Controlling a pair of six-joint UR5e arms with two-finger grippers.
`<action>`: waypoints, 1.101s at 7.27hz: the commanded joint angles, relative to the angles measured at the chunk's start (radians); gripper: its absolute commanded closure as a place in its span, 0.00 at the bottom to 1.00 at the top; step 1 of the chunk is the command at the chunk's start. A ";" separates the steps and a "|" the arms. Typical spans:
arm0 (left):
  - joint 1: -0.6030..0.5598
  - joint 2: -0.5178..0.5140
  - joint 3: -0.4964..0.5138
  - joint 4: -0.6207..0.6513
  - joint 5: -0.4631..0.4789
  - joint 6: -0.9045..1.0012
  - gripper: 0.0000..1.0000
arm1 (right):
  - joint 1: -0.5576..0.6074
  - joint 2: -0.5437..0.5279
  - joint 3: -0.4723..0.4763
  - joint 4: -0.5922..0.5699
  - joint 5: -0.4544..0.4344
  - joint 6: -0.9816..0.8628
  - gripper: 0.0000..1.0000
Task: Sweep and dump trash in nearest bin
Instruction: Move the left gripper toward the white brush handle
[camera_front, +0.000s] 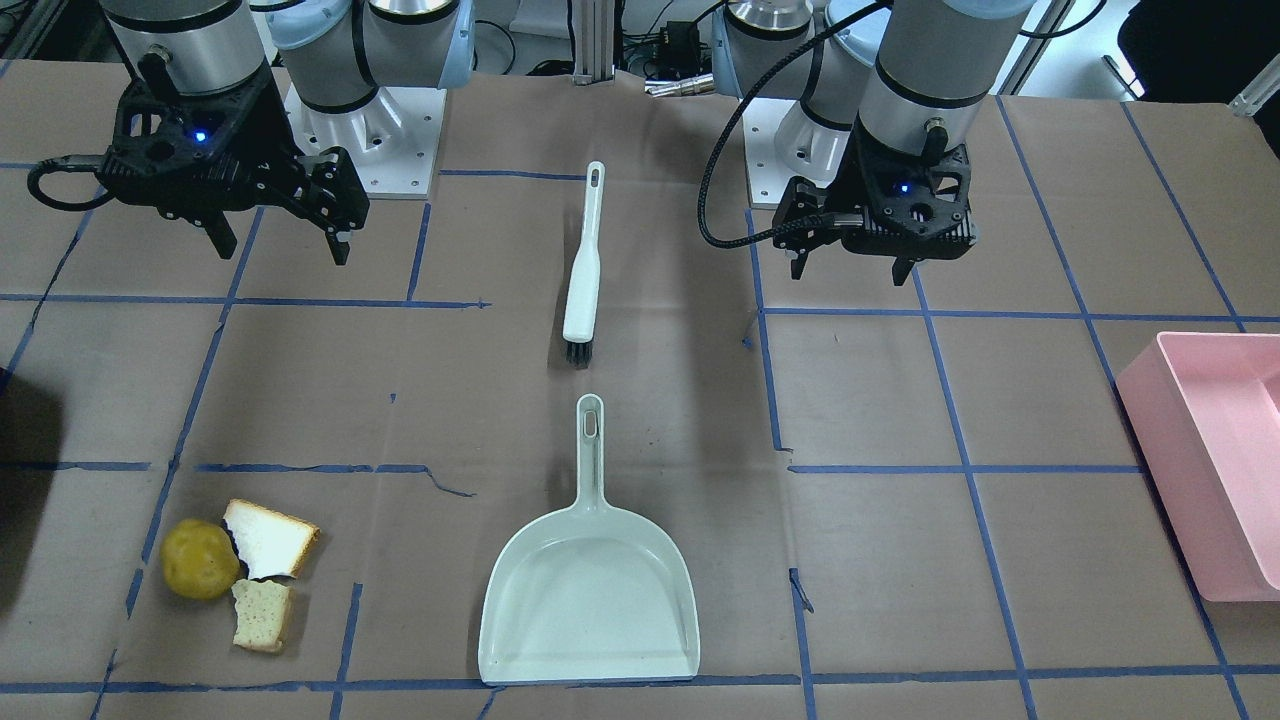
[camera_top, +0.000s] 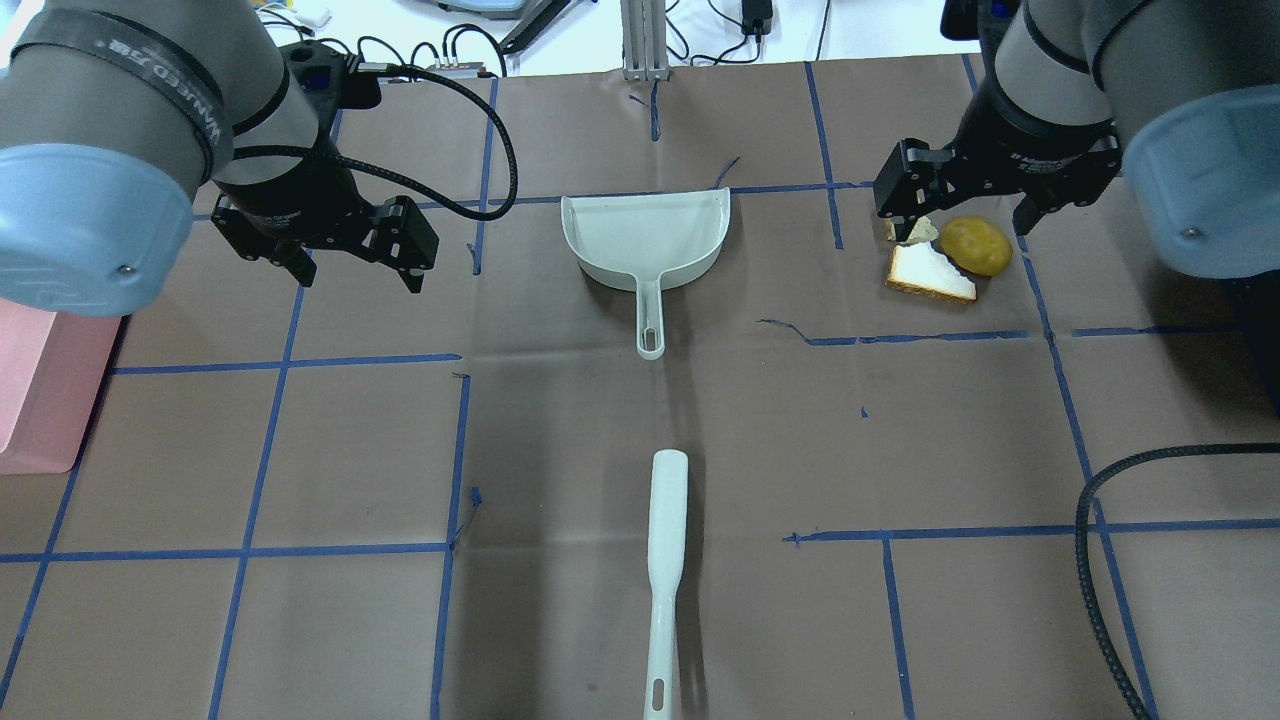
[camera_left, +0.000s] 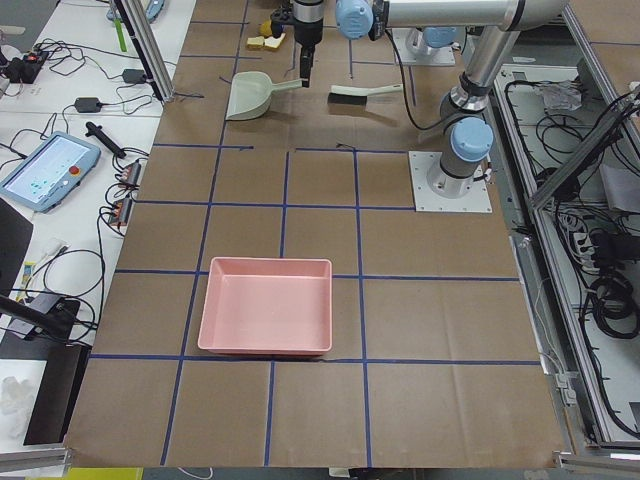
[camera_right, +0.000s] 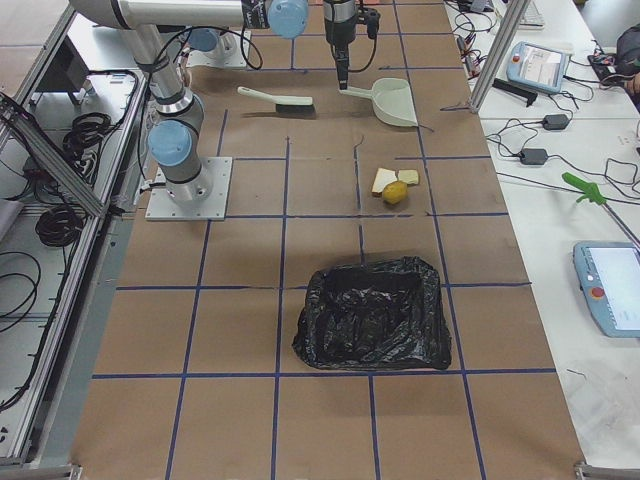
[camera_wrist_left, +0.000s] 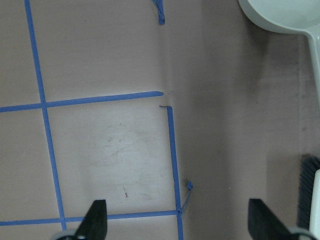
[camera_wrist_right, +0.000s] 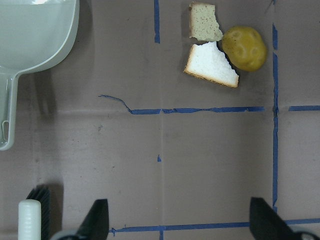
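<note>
**Clerk:** Item one, the trash. Where is it logged?

**Checker:** A potato-like lump (camera_front: 200, 558), a white slice (camera_front: 268, 540) and a beige slice (camera_front: 263, 615) are recorded together on the surface (camera_front: 900, 400), on the robot's right half. The lump is touched by the white slice. The beige slice is set just beside both.

**Clerk:** Item two, the bin?

**Checker:** A black bin (camera_right: 320, 340) is listed at the end of the surface on the robot's right. It is placed beyond the trash and apart from it.

**Clerk:** Tools?

**Checker:** A pale green dustpan (camera_front: 590, 600) and a white brush (camera_front: 582, 270) are entered at mid-surface. They are laid flat in one line with a gap between them. The bristles are turned toward the dustpan's handle. Both are touched by neither hand.

**Clerk:** The hands?

**Checker:** The left hand (camera_top: 356, 282) is noted raised over the surface, with its fingers spread apart and nothing held. The right hand (camera_front: 283, 252) is noted likewise raised, on the robot's side of the trash, with its fingers spread wide and nothing gripped.

**Clerk:** Sundries?

**Checker:** A pink tray (camera_left: 265, 262) is listed at the robot's left end, well apart from the trash.
</note>
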 joint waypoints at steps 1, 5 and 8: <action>0.000 -0.009 -0.001 0.002 -0.005 -0.003 0.00 | 0.000 0.000 -0.001 -0.003 -0.003 -0.001 0.00; 0.000 0.000 -0.042 0.004 -0.001 0.004 0.00 | 0.000 0.002 0.000 -0.013 0.009 -0.007 0.00; 0.000 0.008 -0.044 0.004 -0.001 0.003 0.00 | -0.002 -0.001 0.003 -0.003 0.002 -0.016 0.00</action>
